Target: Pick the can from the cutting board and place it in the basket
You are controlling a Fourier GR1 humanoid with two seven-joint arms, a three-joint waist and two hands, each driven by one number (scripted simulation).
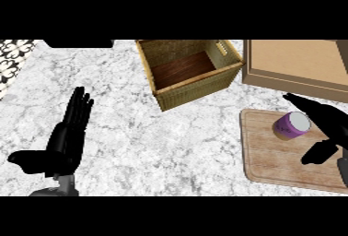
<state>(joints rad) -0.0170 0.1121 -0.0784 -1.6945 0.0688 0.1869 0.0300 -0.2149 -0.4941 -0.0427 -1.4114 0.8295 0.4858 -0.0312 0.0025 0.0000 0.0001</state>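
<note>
Located at the right of the scene: small purple cylindrical can with pale lid (pixel 292 125), standing on the far part of a light wooden cutting board (pixel 279 161), apparently upright. Well apart from the square woven wicker basket (pixel 197 87), set farther back and to the left on the white marbled tabletop (pixel 170 138). Tan cardboard box (pixel 296 62) noted beyond the board.

Handling, as judged: rigid, light, smooth-walled and probably slippery; liable to roll if tipped. Best taken round the middle of the side wall, fingers on one side and thumb opposite, clear of the lid.

Right robot hand (pixel 326 120): enters from the right edge, fingers straight and stretched along the far side of the can, thumb lower on the near side, can in the gap between. Not closed; nothing grasped. Contact with the can not determinable.

Left robot hand (pixel 68 133): at near left, released, fingers straight and pointing far, holding nothing, resting over the tabletop.
</note>
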